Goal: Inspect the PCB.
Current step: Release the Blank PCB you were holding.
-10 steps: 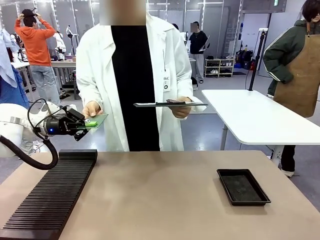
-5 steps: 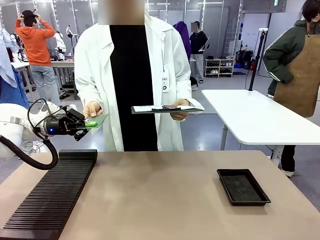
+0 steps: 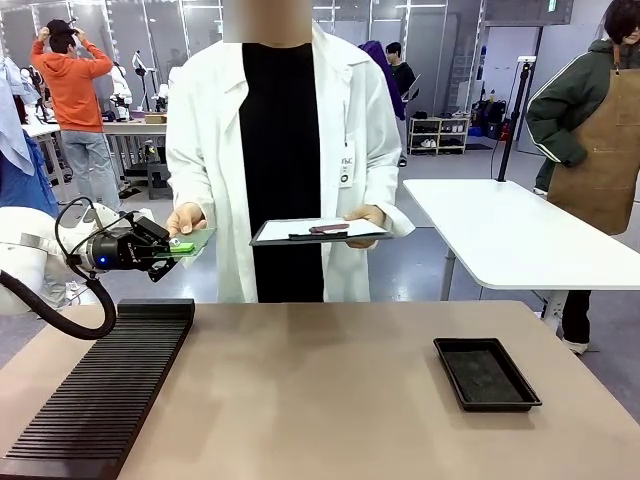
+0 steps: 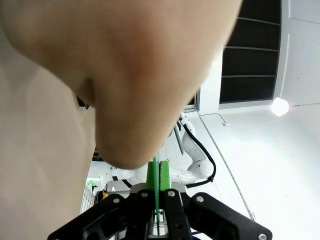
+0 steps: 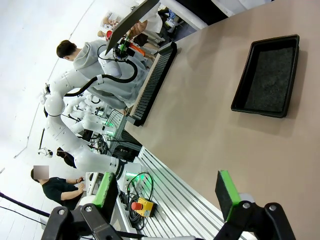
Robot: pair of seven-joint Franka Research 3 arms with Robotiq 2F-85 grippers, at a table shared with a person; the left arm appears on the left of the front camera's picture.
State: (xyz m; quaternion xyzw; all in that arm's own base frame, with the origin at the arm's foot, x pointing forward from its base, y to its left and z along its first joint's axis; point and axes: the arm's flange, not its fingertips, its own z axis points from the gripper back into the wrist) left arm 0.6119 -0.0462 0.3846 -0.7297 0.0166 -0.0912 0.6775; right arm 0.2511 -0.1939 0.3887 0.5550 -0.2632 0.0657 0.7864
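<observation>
My left gripper [image 3: 176,246] is held out level at the table's far left, shut on the near end of the PCB [image 3: 196,240], a thin green board lying flat. The person's hand [image 3: 185,217] is on the board's far end. In the left wrist view the PCB [image 4: 155,167] shows edge-on between the green pads of my left gripper [image 4: 156,182], and the person's hand [image 4: 125,75] looms right above it. My right gripper [image 5: 167,195] hangs open over the table's near side with nothing between its fingers.
The person's other hand holds a dark clipboard [image 3: 320,232] with white paper at waist height. A black slotted rack [image 3: 100,390] runs along the table's left side. A black shallow tray [image 3: 486,373] sits at the right, and the tray [image 5: 270,75] also lies ahead of my right gripper.
The person has stepped a little to the right and tipped the clipboard down so that its paper shows. My left gripper and the PCB have stayed in place.
</observation>
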